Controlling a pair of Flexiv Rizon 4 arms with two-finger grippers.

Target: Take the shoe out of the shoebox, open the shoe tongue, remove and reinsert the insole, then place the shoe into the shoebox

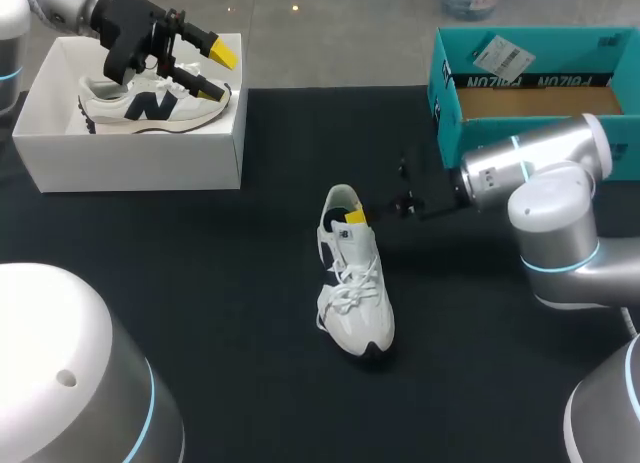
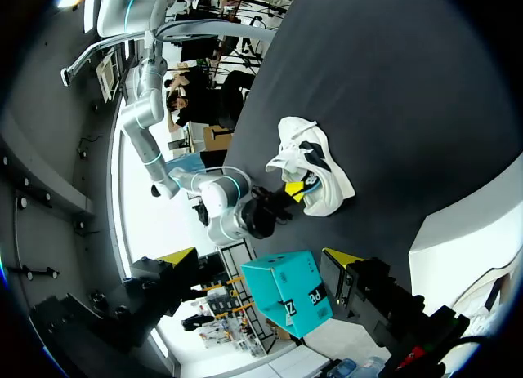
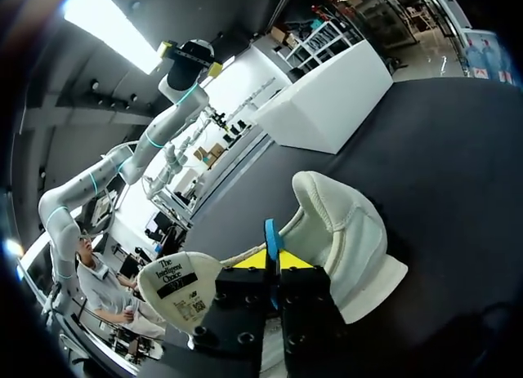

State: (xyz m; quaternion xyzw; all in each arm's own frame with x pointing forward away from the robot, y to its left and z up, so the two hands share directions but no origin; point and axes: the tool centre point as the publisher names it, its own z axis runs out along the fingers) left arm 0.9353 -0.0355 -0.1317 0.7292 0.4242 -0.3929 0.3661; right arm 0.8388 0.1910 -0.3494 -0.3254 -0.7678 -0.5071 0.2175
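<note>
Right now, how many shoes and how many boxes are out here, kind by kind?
Shoes: 2, one in the white box and one on the black table.
Boxes: 2, the white box and the teal box.
Total: 4.
</note>
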